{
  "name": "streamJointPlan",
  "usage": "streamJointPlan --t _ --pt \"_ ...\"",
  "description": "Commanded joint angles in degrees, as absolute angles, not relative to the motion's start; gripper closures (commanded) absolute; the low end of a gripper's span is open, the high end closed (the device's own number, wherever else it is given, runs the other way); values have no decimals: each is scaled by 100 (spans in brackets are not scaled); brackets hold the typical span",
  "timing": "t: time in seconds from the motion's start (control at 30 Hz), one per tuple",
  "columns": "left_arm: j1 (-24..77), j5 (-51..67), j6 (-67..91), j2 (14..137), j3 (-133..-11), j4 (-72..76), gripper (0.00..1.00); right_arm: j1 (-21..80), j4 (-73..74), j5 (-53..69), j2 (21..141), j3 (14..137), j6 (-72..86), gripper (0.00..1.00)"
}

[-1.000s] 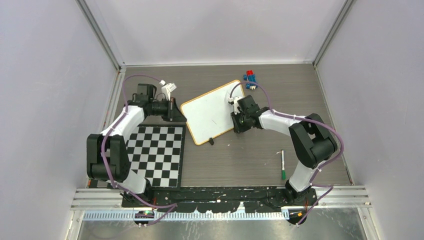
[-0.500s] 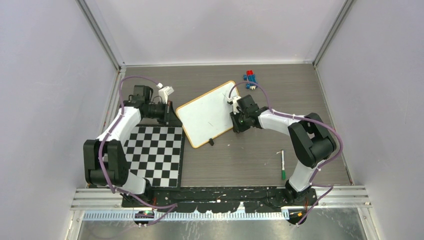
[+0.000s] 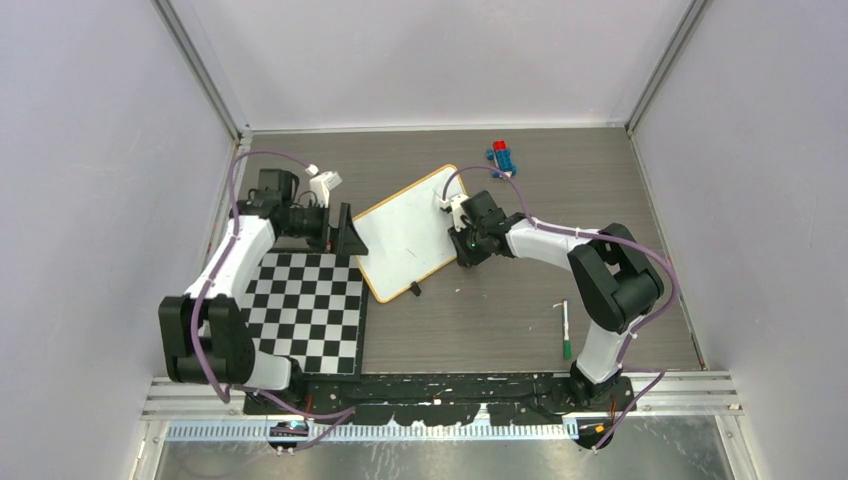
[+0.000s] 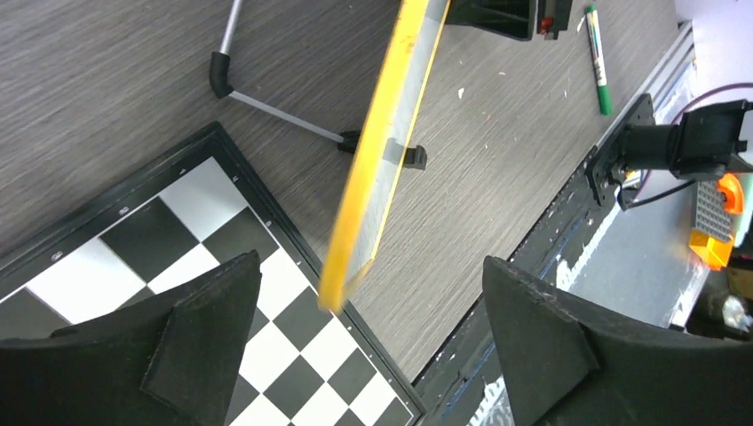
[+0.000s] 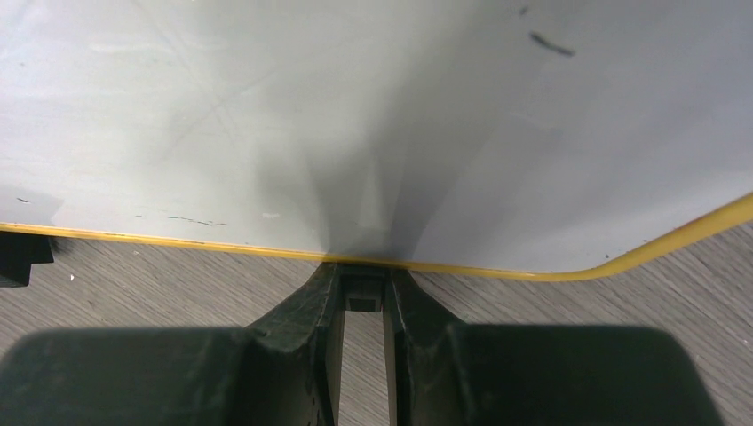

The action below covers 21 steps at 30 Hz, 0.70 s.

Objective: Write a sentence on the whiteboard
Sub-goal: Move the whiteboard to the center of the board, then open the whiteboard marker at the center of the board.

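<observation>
The whiteboard (image 3: pixel 405 235) stands tilted on the table's middle, yellow-framed, its lower left corner over the checkerboard mat. Its face (image 5: pixel 355 115) carries only a few small dark marks; no sentence shows on it. My right gripper (image 3: pixel 466 240) is at the board's right edge, shut (image 5: pixel 364 288) on a small black foot under the frame. My left gripper (image 3: pixel 342 236) stands wide open by the board's left corner. In the left wrist view the frame's edge (image 4: pixel 382 160) hangs between the spread fingers (image 4: pixel 373 346) without touching either. A green marker (image 3: pixel 565 330) lies by the right arm's base.
The checkerboard mat (image 3: pixel 310 310) lies at the near left, its black border (image 4: pixel 293 240) under the board's corner. Small blue and red blocks (image 3: pixel 502 155) sit at the back. A wire stand (image 4: pixel 275 106) and a black foot (image 4: pixel 408 157) show behind the board. Grey walls close three sides.
My left gripper has opened wide and let go of the board's left corner, drawing back left. The right gripper has carried the board's right edge a little leftward.
</observation>
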State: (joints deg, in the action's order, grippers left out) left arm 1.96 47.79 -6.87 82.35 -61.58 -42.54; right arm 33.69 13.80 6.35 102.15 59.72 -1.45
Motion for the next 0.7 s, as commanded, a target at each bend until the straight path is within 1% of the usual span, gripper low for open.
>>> streamJointPlan --t 0.0,0.17,0.23,0.27,0.4,0.47,0.57,0.67 --pt "50 4572 -466 7545 -6384 -4201 0 3487 1492 821 10260 6171 -230 98" --pt "26 4067 -441 7246 -6672 -4244 0 3516 2111 891 10058 6495 -84 66" --pt "26 3685 -383 7158 -6805 -4157 0 3504 2492 970 9868 6669 -106 50" --pt "26 3482 -325 7132 -6877 -4109 0 3492 2678 1006 9760 6767 -131 43" --pt "26 2995 -354 7067 -7051 -3854 0 3363 3114 1071 9153 6796 -325 21" --pt "27 2919 -467 7094 -7119 -3826 0 3176 3492 1213 8924 6814 -522 17" --pt "26 3281 -780 7181 -7484 -4232 0 2641 4457 1487 8715 6939 -947 17" --pt "35 3384 -678 7146 -7576 -4274 0 1811 5481 1357 8529 7085 -1352 25"
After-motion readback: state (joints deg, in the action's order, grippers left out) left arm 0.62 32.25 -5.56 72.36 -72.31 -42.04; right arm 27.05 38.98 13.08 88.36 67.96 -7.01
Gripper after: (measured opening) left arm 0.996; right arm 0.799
